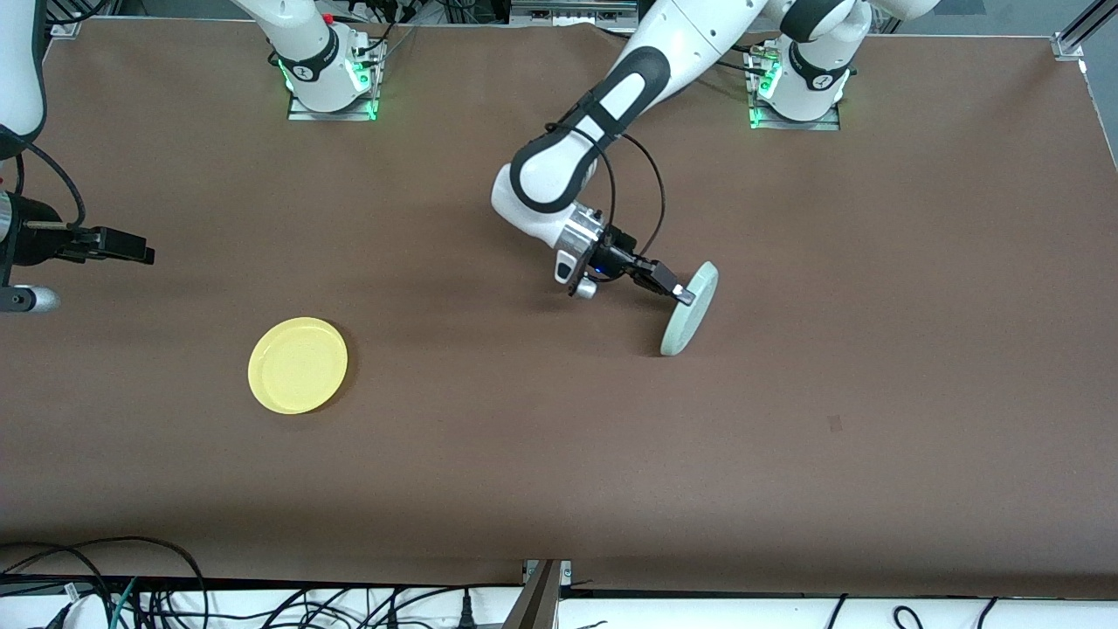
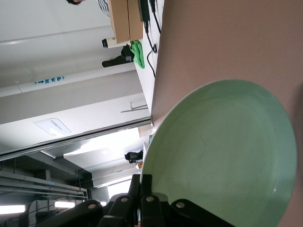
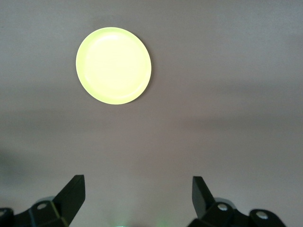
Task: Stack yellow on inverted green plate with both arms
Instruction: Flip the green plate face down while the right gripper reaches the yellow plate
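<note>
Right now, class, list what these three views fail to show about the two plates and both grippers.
- Green plate: front view shows it at a slant, so its far face is hidden; left wrist view cuts off one rim.
- Left gripper, shut on the plate's rim: in its wrist view the frame edge crops the fingers.
- Right gripper, open over the table's right-arm end: its arm is cut off in the front view.
- Yellow plate: underside hidden, lying flat.

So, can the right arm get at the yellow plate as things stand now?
Probably yes. The yellow plate lies flat and alone on the table, toward the right arm's end. The right end effector hangs open above the table, the plate in its view, nothing between them.
</note>
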Motion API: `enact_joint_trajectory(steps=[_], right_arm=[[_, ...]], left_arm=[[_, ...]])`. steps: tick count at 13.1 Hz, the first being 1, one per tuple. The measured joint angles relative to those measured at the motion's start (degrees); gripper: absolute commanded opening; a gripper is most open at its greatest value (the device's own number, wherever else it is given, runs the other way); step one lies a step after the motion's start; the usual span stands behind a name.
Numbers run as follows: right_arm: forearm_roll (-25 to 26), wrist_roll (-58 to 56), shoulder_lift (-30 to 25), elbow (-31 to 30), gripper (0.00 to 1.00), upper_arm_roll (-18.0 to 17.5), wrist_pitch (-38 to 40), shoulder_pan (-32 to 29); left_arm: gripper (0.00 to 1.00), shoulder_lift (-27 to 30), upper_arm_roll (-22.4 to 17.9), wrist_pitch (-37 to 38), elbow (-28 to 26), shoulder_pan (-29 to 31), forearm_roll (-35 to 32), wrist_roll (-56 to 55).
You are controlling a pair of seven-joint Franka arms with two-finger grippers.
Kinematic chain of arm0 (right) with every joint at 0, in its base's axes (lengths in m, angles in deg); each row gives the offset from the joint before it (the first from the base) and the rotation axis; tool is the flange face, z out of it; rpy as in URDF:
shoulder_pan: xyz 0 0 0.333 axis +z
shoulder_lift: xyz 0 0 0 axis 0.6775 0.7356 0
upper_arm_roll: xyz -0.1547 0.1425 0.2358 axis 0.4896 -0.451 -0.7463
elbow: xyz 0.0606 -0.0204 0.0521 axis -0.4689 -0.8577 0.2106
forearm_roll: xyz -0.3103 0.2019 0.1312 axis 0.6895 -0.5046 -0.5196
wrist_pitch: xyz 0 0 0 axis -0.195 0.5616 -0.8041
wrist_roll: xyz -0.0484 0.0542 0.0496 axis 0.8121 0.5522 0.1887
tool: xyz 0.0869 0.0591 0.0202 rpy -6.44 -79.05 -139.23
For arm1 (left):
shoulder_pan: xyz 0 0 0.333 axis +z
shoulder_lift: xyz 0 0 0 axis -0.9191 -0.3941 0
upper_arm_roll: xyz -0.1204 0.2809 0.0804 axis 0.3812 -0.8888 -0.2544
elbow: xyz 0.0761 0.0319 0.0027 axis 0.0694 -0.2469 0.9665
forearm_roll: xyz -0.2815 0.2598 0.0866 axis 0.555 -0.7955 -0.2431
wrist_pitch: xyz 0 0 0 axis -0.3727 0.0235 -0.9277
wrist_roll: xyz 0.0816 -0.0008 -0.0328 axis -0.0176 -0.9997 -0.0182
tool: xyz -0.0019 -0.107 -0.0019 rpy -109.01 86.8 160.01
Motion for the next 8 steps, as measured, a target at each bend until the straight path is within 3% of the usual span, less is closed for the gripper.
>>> enact_joint_trajectory(steps=[5, 6, 7, 8], right_arm=[[0.0, 0.0, 6.77, -0.41, 1.0, 0.17, -3.92, -0.43], [0.0, 0.0, 8.58, -0.45, 1.0, 0.26, -4.2, -0.91], [0.0, 0.0, 10.35, -0.46, 1.0, 0.36, -4.92, -1.52], [-0.05, -0.03, 11.92, -0.47, 1.0, 0.43, -6.1, -2.12]], left_arm=[[0.0, -1.95, -0.21, 1.11, 1.71, -3.6, 0.36, -3.94], [0.89, -2.09, -0.28, 1.27, 1.75, -3.97, 0.34, -4.58], [1.0, -2.12, -0.27, 0.96, 1.87, -4.31, 0.54, -4.79], [1.0, -2.12, -0.24, -0.97, 2.38, -4.55, 1.56, -5.25]])
